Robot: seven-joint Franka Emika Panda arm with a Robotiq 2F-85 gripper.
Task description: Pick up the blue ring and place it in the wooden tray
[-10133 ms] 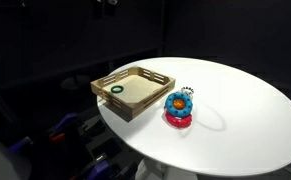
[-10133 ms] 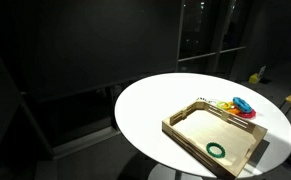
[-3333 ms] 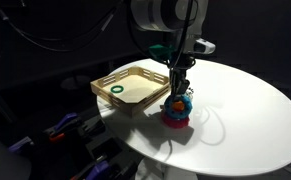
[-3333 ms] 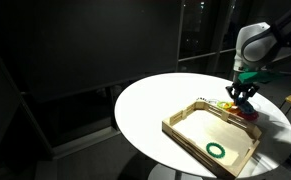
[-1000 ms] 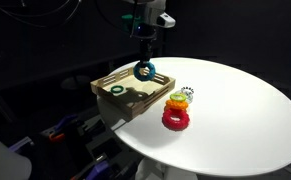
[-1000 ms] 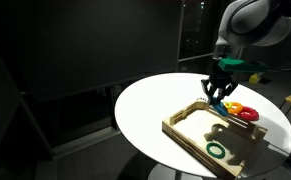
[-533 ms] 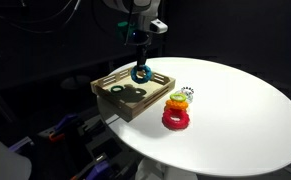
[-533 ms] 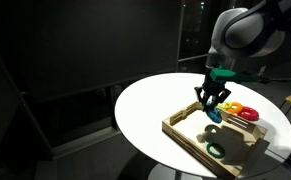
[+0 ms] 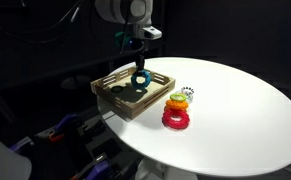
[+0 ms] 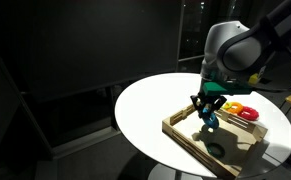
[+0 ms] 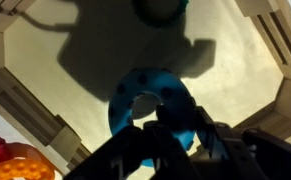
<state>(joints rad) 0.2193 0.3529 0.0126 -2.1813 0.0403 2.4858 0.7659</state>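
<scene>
The gripper (image 10: pixel 207 110) pinches the blue ring (image 11: pixel 150 82) by its 5 o'clock edge in the wrist view, hanging over the wooden tray (image 9: pixel 113 103), seemingly clear of its base.

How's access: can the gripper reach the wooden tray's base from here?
Likely yes. The gripper, shut on the blue ring, hangs right above the wooden tray; the base directly under it looks bare in the wrist view, just shadow.

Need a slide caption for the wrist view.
Gripper holds the blue ring over the wooden tray, shadow on its pale base.
</scene>
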